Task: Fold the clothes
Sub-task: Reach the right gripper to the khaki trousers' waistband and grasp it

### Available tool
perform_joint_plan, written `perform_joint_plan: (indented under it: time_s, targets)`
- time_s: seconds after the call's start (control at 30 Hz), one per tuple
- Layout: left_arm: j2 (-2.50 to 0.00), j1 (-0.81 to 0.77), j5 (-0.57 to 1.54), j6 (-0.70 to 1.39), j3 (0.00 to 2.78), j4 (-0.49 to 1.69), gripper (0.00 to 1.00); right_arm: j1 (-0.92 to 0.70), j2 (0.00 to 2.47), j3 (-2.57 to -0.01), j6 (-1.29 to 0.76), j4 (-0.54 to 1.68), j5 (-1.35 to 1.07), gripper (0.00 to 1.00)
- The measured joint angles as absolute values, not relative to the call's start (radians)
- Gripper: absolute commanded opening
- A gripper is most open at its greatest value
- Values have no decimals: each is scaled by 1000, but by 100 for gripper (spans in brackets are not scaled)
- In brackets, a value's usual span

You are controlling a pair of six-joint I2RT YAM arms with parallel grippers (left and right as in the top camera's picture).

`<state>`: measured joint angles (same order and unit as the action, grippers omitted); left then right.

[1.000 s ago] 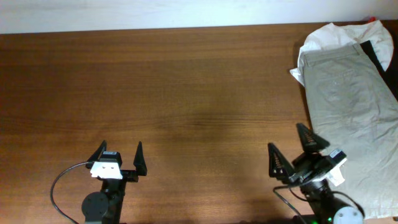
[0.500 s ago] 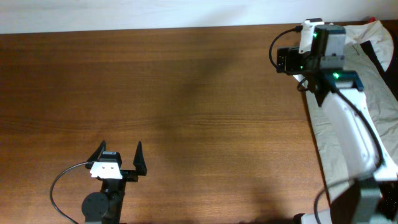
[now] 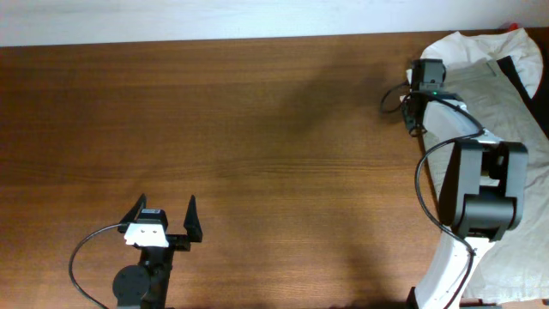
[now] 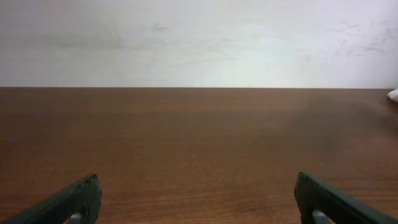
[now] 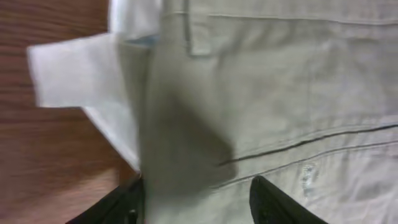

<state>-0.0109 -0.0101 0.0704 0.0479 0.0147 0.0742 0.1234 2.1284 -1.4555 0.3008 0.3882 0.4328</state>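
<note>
A pile of clothes lies at the table's back right corner. Khaki shorts lie on top of a white garment. My right gripper is stretched out to the left edge of the pile. In the right wrist view its fingers are open, spread either side of the left edge of the khaki shorts, with the white garment sticking out beneath. My left gripper rests open and empty at the front left; it also shows in the left wrist view.
A dark garment and a bit of red show at the far right edge. The brown wooden table stretches left of the pile. A white wall stands behind the table.
My right arm has swung from its rest at the front right up to the back right. It now sits low at the left edge of the pile. The left arm has not moved.
</note>
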Motion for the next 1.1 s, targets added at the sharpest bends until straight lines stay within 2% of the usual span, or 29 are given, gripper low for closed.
perform_joint_plan:
  time_s: [0.27,0.4,0.5,0.83,1.1]
  targets:
    - [-11,-10,70,48,15,74,99,143,2129,-1456,300,389,265,59]
    - [-11,-10,70,48,15,74,99,146,2129,-1456,300,389,219,55]
    - [-11,-10,70,48,15,74,99,147,2131,-1456,300,389,215,45]
    - [-11,-10,70,48,15,74,99,147,2159,-1457,299,331,217,46]
    - [-11,-10,70,48,15,74,99,147,2181,-1466,279,300,264,40]
